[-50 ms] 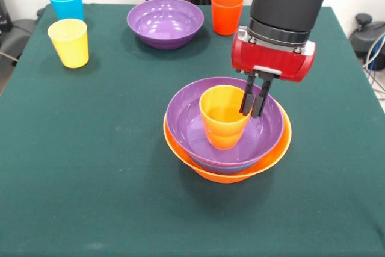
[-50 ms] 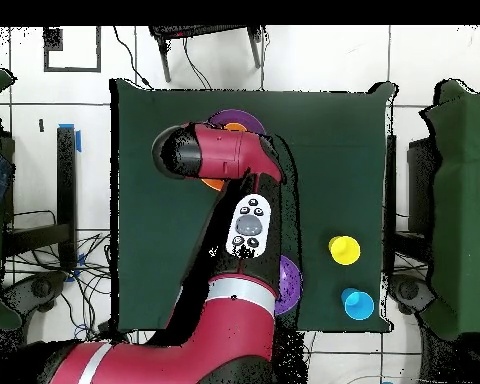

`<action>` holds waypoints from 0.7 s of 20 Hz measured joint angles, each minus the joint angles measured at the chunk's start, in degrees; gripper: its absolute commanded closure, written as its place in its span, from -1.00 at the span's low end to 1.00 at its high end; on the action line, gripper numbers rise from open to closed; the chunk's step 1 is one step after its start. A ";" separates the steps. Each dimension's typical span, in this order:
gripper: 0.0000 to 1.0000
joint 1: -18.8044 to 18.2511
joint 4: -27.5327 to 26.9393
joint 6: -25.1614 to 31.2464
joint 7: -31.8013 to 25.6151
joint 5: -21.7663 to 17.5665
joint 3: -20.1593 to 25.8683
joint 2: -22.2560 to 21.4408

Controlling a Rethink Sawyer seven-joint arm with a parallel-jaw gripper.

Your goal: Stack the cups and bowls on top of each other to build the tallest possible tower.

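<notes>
Front view shows the tower (image 1: 227,148) begun: glossy purple plastic bowl (image 1: 264,126) nested in large orange bowl (image 1: 277,148), orange tumbler (image 1: 224,117) inside, narrow gripper (image 1: 253,114) straddling its rim; three cups and a second purple bowl (image 1: 165,22) remain loose on the far surface (image 1: 90,167).

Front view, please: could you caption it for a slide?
Gripper at orange cup nested in purple and orange bowls.
</notes>
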 measured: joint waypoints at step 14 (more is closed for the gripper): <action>-1.00 -0.31 0.02 0.00 0.00 0.00 0.00 -0.02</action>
